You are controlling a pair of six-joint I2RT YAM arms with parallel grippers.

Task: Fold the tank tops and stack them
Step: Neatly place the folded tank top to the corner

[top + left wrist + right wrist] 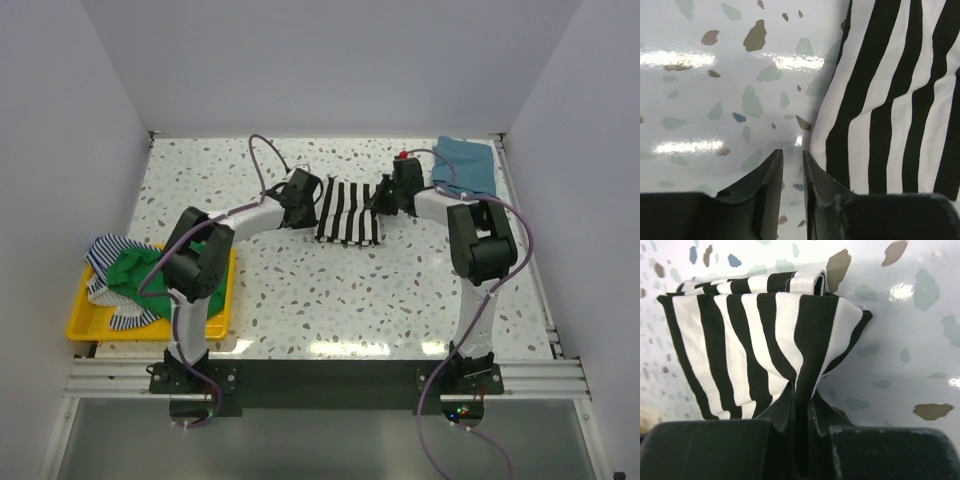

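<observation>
The black-and-white striped tank top (348, 212) lies folded on the table's far middle, between my two grippers. My right gripper (385, 197) is at its right edge. The right wrist view shows this gripper (802, 390) shut on a pinched fold of the striped tank top (755, 325), whose edge is raised off the table. My left gripper (305, 200) is at the top's left edge. In the left wrist view its jaws (792, 156) stand slightly apart over bare table with nothing between them, just left of the striped cloth (890, 100). A teal-blue tank top (465, 165) lies at the far right.
A yellow tray (80, 325) at the near left edge holds a green top (135, 272) and a thin blue-striped top (105, 250) in a heap. A small red part (402, 155) sits on my right gripper. White walls close in the table on three sides.
</observation>
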